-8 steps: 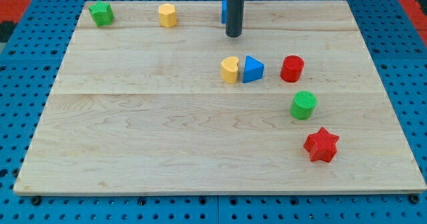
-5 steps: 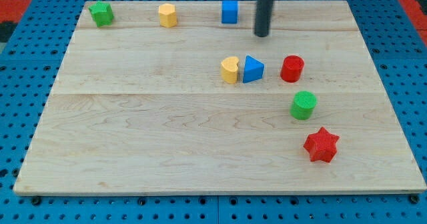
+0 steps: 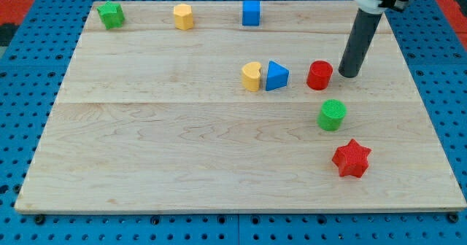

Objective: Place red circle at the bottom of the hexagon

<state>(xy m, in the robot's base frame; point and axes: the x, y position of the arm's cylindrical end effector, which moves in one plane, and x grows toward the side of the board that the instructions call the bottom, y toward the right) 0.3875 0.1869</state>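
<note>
You are seeing my tip (image 3: pixel 349 75) standing just right of red circle (image 3: pixel 319 75), small gap showing; bare rod, holding nothing. Yellow hexagon (image 3: pixel 182 16) sitting far up-left. Try pushing from lower right, steering circle above blue triangle (image 3: pixel 276 76).

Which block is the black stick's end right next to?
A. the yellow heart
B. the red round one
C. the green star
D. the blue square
B. My tip sits just to the view's right of the red round block, with a small gap showing between them, while the blue square, the yellow heart and the green star-like block are all farther away.
</note>
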